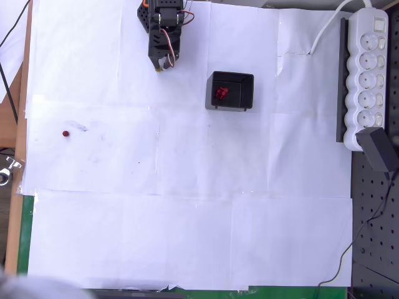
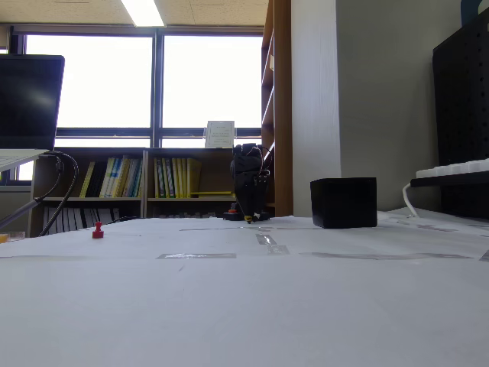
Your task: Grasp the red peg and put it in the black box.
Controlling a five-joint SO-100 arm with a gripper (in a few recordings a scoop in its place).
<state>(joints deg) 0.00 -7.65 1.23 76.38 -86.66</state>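
The red peg stands alone on the white paper at the far left in the overhead view; in the fixed view the red peg is a small upright piece at the left. The black box sits right of centre near the top, with a clump of red pegs inside it. In the fixed view the black box shows only its dark side wall. My gripper hangs folded at the arm's base, left of the box and far from the peg, shut and holding nothing. In the fixed view the gripper points down at the table.
A white power strip with a cable lies along the right edge, and a black power adapter sits below it. The white paper covers the table. Its left side ends at a wooden edge.
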